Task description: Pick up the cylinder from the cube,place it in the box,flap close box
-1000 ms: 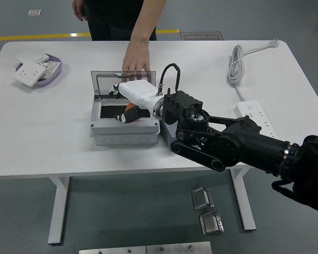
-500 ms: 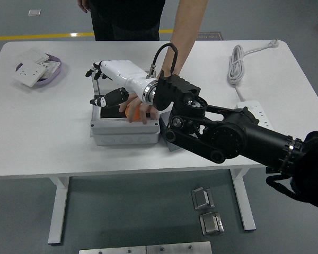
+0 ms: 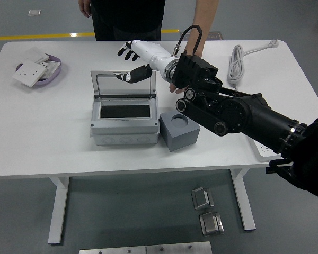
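The right hand (image 3: 131,62) hung with fingers spread and empty behind the box's (image 3: 125,124) raised lid (image 3: 123,84). That clear flap looked light, stiff and hinged; a push on its top edge should drop it. The cube (image 3: 179,130) stood bare. Half a second earlier an orange cylinder showed inside the box; now it could not be seen.

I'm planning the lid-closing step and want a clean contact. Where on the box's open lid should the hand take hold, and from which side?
Take the lid at its free top edge, coming from behind, the table's far side. It stands nearly upright, hinged along the back of the box, so a push there should swing it forward and down. The right hand hovers open just above that edge.
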`<state>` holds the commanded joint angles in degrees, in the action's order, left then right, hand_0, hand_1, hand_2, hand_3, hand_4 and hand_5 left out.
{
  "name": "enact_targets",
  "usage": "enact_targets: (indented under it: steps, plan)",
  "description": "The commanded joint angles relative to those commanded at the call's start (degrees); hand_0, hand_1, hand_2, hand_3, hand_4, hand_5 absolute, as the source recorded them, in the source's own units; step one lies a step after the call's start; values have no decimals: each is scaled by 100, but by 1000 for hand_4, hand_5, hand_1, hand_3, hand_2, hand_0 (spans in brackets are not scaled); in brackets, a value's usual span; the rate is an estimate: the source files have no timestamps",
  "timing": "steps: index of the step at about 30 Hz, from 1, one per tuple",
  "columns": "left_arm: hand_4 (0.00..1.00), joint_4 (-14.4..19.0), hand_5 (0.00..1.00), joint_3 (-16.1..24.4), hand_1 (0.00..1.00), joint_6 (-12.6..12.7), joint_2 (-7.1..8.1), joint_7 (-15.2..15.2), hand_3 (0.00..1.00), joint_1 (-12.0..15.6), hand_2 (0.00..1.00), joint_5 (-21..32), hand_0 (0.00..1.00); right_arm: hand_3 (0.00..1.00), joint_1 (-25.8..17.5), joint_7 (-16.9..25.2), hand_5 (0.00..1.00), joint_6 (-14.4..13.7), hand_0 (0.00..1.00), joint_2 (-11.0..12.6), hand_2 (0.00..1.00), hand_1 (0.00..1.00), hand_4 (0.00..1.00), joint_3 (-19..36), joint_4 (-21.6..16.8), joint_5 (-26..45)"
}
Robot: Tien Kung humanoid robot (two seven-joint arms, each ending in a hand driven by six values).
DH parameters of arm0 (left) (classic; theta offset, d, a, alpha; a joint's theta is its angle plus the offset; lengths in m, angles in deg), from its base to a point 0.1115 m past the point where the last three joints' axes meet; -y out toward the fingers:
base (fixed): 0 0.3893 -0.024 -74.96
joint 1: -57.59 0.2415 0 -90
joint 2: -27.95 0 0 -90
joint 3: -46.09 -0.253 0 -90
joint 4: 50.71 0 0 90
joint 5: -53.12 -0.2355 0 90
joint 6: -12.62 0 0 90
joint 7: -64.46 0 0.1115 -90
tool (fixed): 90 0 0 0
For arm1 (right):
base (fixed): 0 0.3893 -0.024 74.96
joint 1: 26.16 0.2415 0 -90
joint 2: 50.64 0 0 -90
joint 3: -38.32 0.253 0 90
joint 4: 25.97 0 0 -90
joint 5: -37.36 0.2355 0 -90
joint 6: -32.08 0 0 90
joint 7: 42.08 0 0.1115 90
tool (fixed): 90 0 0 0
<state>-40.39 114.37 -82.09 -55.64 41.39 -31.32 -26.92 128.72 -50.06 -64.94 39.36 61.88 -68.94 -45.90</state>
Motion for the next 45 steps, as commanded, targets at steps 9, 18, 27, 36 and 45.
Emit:
enact_targets:
  steps: [9,18,27,36,45]
  plan:
    - [602,0,305,-64,617,3,-16,12,545,-13,538,56,568,765,-183,112,334,-64,781,0,720,706,839,-207,224,180]
    - [601,0,305,-111,617,9,-31,32,546,-15,538,100,568,765,-373,124,337,-110,782,0,719,707,840,-333,-118,113]
    - [601,0,303,-122,617,21,-44,39,546,17,538,121,568,764,-498,66,361,-138,782,0,717,705,848,-400,-623,-187]
    - [601,0,303,-151,617,30,-66,46,545,41,538,167,568,761,-664,12,368,-132,783,0,717,704,849,-369,-976,-477]
    - [600,0,301,-173,617,33,-76,55,545,56,538,198,568,763,-767,-14,370,-104,766,0,716,696,850,-301,-1131,-628]
